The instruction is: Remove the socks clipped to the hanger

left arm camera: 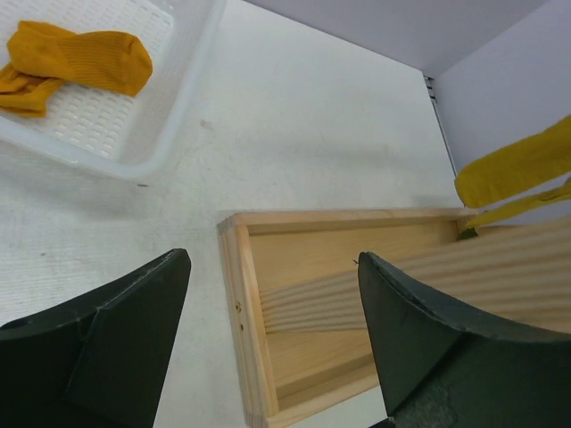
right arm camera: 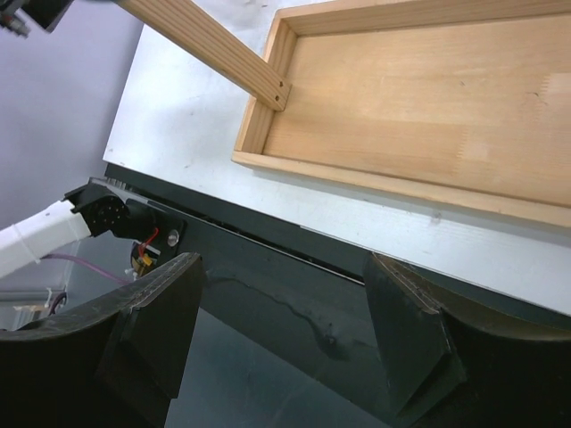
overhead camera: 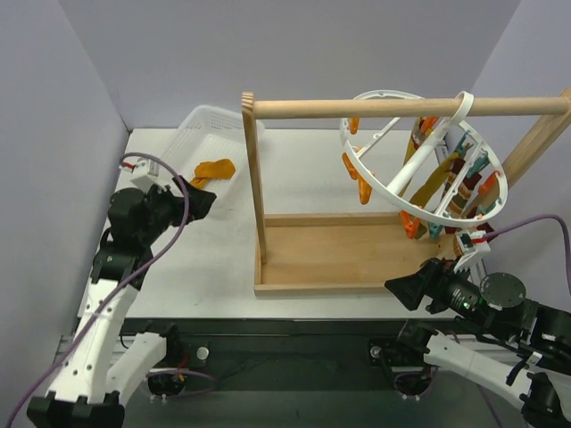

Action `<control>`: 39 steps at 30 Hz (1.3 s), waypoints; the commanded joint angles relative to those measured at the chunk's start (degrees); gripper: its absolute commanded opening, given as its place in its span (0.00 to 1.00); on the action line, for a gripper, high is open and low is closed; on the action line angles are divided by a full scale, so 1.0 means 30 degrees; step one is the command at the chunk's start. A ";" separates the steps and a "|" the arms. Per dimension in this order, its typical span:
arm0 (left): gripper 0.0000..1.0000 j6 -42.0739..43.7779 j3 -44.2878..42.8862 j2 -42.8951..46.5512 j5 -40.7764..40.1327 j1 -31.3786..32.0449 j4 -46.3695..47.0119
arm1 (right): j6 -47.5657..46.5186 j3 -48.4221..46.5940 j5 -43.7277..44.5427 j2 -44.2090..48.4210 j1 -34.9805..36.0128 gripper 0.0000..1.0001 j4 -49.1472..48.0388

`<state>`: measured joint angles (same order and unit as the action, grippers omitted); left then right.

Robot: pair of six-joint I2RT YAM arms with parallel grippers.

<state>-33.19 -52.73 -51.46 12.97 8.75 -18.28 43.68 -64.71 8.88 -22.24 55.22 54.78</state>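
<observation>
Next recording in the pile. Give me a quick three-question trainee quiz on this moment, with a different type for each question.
1. True or false: a mustard sock lies inside the white basket.
2. Multiple choice: the hanger hangs from (A) the wooden rod, (B) the basket, (C) a gripper.
3. Fill in the blank: the left gripper and the right gripper are both ____ and hold nothing.

Key: 1 true; 2 A; 3 open.
</observation>
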 commanded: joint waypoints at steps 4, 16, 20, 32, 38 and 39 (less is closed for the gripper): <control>0.78 0.1249 0.1868 0.4262 0.3400 0.1061 -0.1152 | 0.0000 -0.0813 0.1520 0.0352 0.0108 0.73 0.0810; 0.69 -0.0067 0.4946 0.5700 -0.0152 1.3215 0.6488 | 0.0263 -0.1605 0.2544 -0.0673 0.0108 0.73 0.1162; 0.69 0.1215 0.5097 0.3191 -0.5046 1.9070 0.8142 | 0.0556 -0.1809 0.3073 -0.0760 0.0108 0.73 0.1396; 0.97 0.7955 0.1054 -0.9872 -1.0535 2.4856 1.8476 | 0.0732 -0.2981 0.3893 -0.0644 0.0137 0.73 0.2129; 0.97 1.1671 -0.2453 -1.6616 -1.0769 2.4827 2.4698 | 0.0820 -0.2923 0.4012 -0.0672 0.0138 0.73 0.2100; 0.97 1.1881 -0.3303 -1.7379 -1.0943 2.4826 2.4321 | 0.0820 -0.2981 0.3924 -0.0673 0.0138 0.73 0.2071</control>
<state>-6.24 -52.58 -95.20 -17.45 83.15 41.56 45.41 -72.75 18.98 -23.14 55.22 60.80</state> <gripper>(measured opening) 0.974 0.727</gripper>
